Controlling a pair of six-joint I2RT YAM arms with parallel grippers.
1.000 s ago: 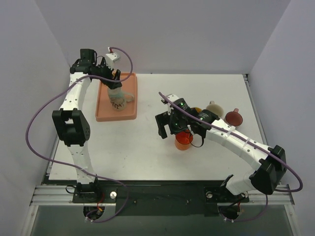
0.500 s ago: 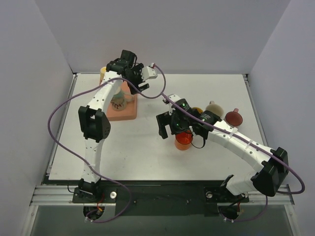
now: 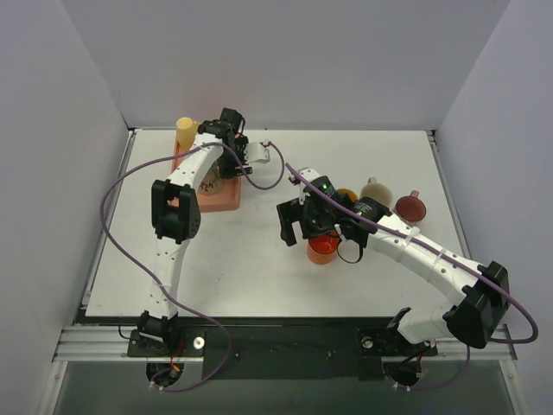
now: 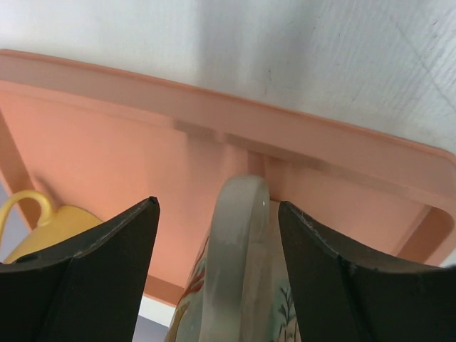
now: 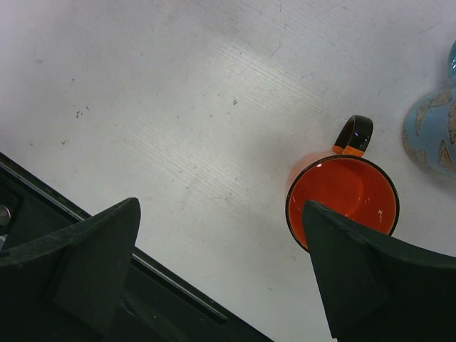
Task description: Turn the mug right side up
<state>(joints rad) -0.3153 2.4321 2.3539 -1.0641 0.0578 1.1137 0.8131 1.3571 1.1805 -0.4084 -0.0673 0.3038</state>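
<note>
Left gripper (image 4: 217,206) — jaws apart, straddling the handle of patterned mug (image 4: 246,306) in pink tray (image 4: 107,142). Right gripper (image 5: 221,206) — jaws apart above surface (image 5: 178,107); orange mug (image 5: 342,199) upright.

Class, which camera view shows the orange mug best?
The right wrist view: the orange mug sits nearly whole, open end up, handle clear. The top view has it partly hidden by the right arm. The left wrist view does not show it.
</note>
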